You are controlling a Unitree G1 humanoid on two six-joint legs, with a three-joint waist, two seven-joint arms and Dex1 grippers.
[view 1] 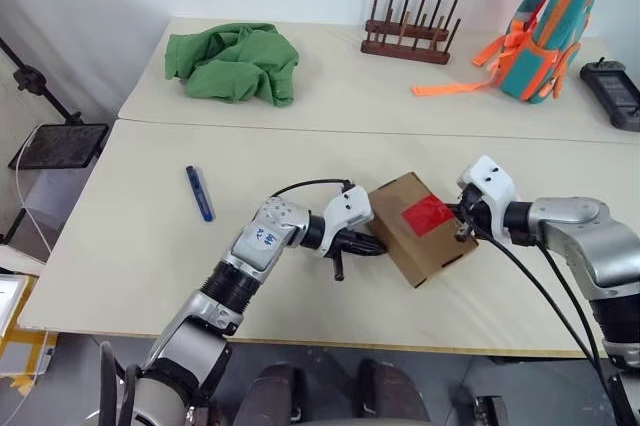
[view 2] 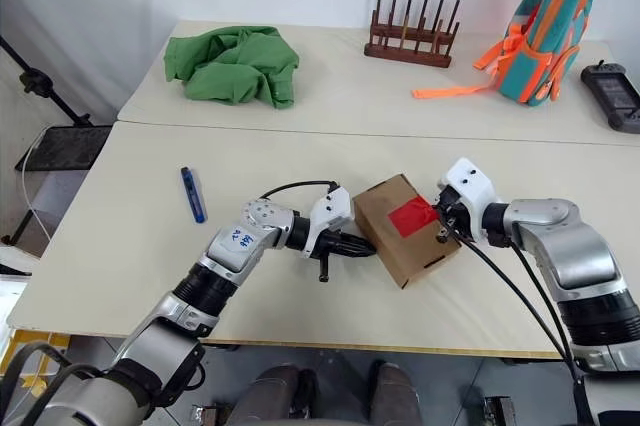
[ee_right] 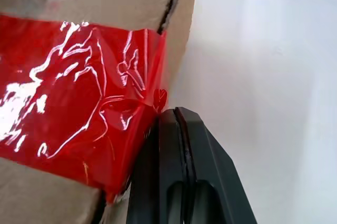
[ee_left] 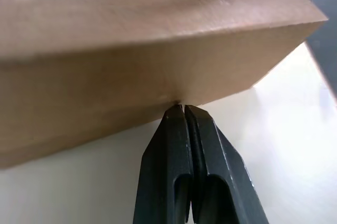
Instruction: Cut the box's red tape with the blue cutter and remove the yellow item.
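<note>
Nothing is cut yet: in the left eye view the blue cutter [view 1: 199,193] lies untouched at centre left, while the box [view 1: 420,229] sits lower centre, red tape [view 1: 427,214] intact. Both arms reach inward, left gripper [view 1: 378,246] and right gripper [view 1: 462,214] flanking it. In the left wrist view pressed-together fingertips touch the box's lower edge. In the right wrist view pressed-together fingertips meet the tape's edge.

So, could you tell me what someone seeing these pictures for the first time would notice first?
Most likely the brown box with its bright red tape, near the front of the near table, with the shut left gripper and shut right gripper pressed against opposite sides of it. The blue cutter lies alone to the left, and a green cloth and colourful backpack sit on the far table.
</note>
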